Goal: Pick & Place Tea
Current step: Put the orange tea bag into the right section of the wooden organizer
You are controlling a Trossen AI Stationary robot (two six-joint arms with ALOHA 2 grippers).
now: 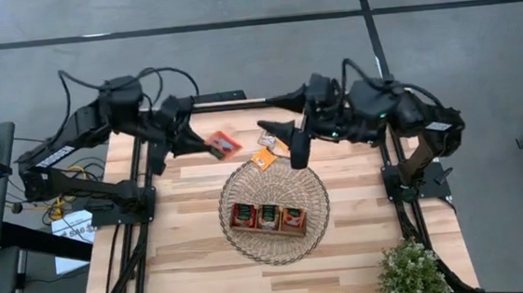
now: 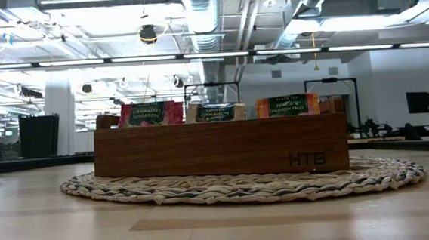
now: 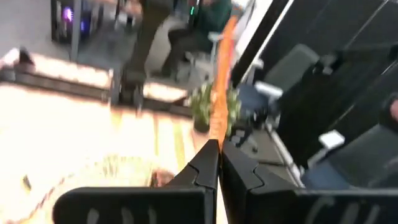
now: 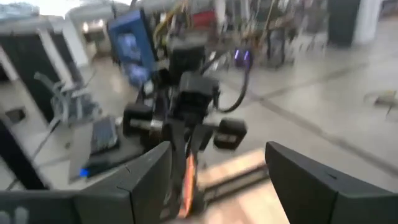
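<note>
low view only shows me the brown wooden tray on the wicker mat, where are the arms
Observer: Both are beyond the brown wooden tray. The left end effector is shut on a small flat red-orange tea sachet, over the far part of the light wooden table.
Operator: and the right one
Observer: The right end effector is open and empty, facing the left one.
Operator: any tea loose
Observer: One small orange square sachet lies at the far rim of the round wicker basket.

I see an orange-red sachet (image 1: 225, 144) with a dark label patch between the black fingers of my left gripper (image 1: 213, 148). Below my right gripper (image 1: 285, 143), the wicker basket (image 1: 316, 219) is pale beige, its tray (image 1: 267, 218) brown.
</note>
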